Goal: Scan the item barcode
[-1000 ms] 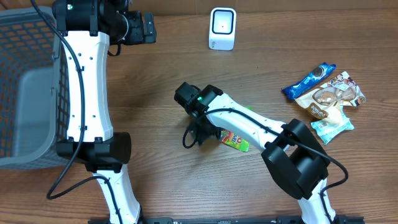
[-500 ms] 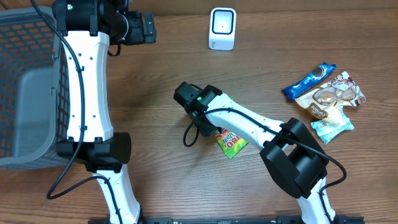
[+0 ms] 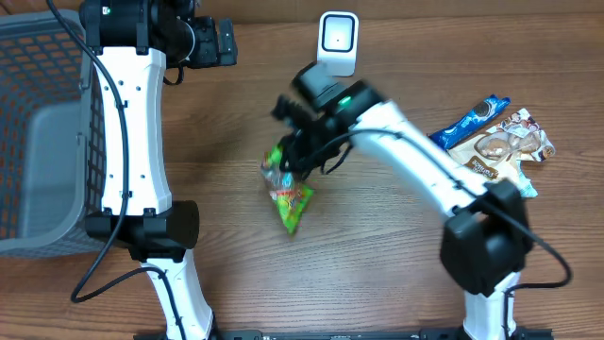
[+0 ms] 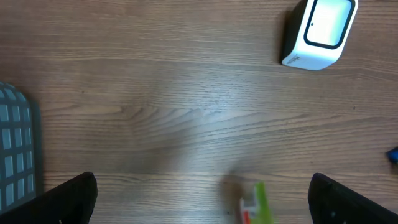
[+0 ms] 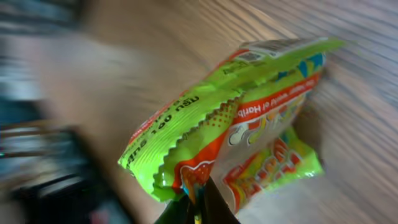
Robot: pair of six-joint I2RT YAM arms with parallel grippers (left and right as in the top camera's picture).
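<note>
On the wooden table (image 3: 236, 283), with the mesh basket (image 3: 38, 142) at its left edge, the left hand (image 4: 202, 199) hangs released and idle over the far-left part, its fingers spread wide with nothing between them. The white scanner (image 3: 338, 42) stands at the middle of the far edge. Just on its near side, the right hand (image 3: 300, 156) is clenched on the green snack pouch (image 3: 288, 189), which dangles over the table's middle, apart from the wood. The main risk, as I judge it, comes from how little of the pouch is gripped: the wrist view shows the fingers pinching only the lower edge of the pouch (image 5: 249, 124). A loose foil bag held this way can swing, twist or slide out, and it already looks blurred from above. A twist could turn the barcode away from the scanner's window, and crumpled foil could spoil the read. I cannot tell which face carries the barcode. The pouch's long axis runs from the pinch near the scanner towards the near edge, leaning slightly right, with the free end pointing at the near edge.
</note>
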